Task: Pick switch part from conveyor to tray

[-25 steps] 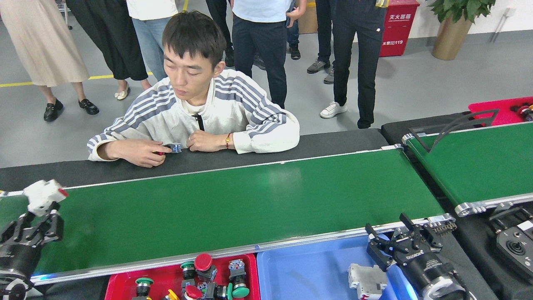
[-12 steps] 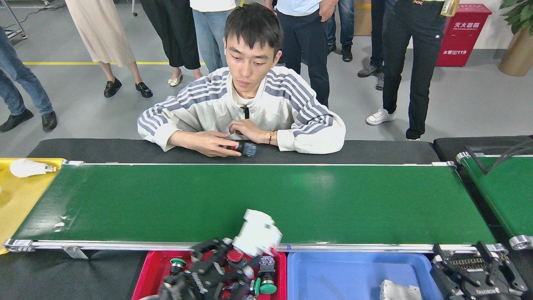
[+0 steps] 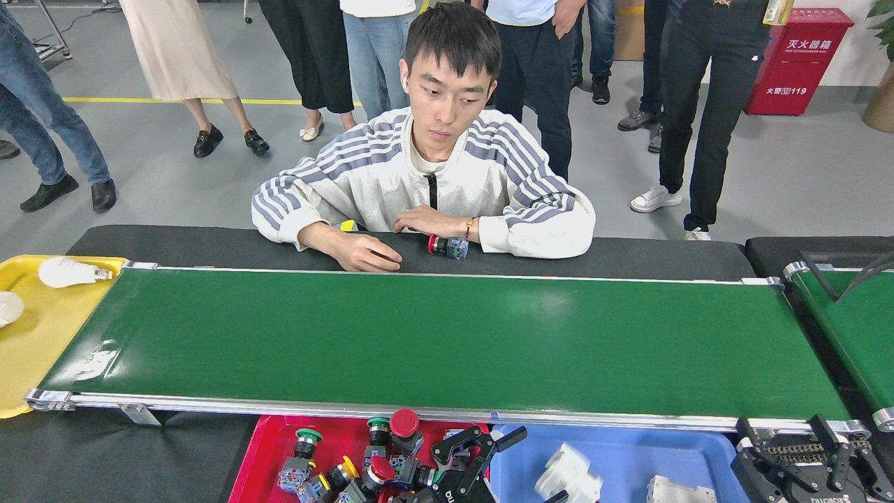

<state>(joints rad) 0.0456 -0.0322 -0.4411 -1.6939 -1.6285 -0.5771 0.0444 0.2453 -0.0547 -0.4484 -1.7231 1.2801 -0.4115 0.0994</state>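
The conveyor (image 3: 447,342) runs across the head view as a wide green belt with nothing on it. Below its near frame, my left gripper (image 3: 482,441) is open over the seam between the red tray (image 3: 255,461) and the blue tray (image 3: 628,454), holding nothing. A white switch part (image 3: 569,476), blurred, is just right of it inside the blue tray. Another white part (image 3: 676,490) lies further right in that tray. My right gripper (image 3: 796,440) stands open and empty at the blue tray's right end.
The red tray holds several push-button switches (image 3: 391,433). A seated person leans on the black ledge behind the belt, hands by a red and blue switch (image 3: 447,246). A yellow tray (image 3: 28,349) with a bulb (image 3: 66,272) is left; a second green belt (image 3: 855,328) right.
My left gripper carried the white part from the belt's left end over the trays and let it go; the part now sits in the blue tray. The view has swung left.
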